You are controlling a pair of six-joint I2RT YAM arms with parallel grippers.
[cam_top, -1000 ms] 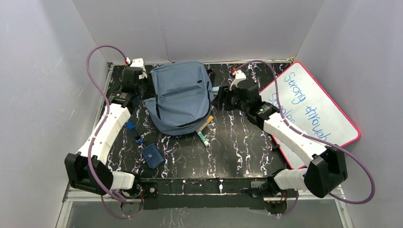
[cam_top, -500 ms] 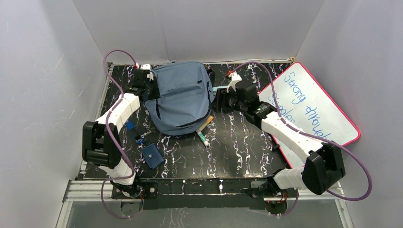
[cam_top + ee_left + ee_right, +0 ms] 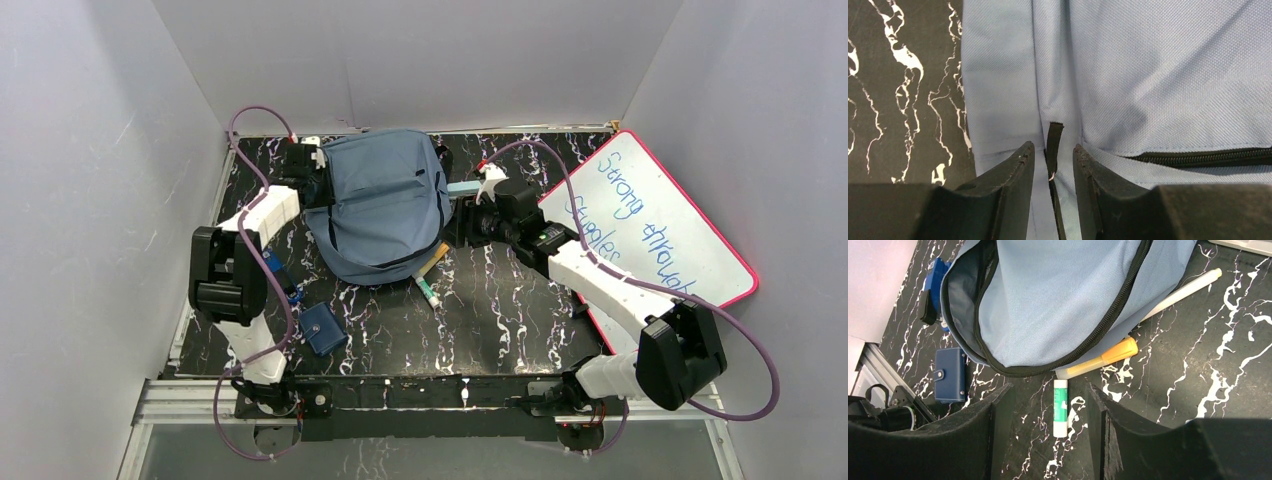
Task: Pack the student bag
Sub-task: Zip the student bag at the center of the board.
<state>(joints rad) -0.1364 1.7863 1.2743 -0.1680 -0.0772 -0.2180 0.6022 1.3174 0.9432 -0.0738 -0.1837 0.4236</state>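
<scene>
Left pincer [image 3: 1053,148] apart astride tab [image 3: 1054,131] of student bag [image 3: 1158,75] | right pincer [image 3: 1049,390] apart | black marbled table [image 3: 898,75] | pale walls [image 3: 450,60]

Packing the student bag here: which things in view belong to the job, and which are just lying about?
Job: large slate-blue fabric backpack, main zip open; likely to go in: orange-capped highlighter, green-and-white glue stick, white pen, small dark-blue snap pouch.
Lying about, probably: pink-framed whiteboard with handwriting, on the right side.
</scene>
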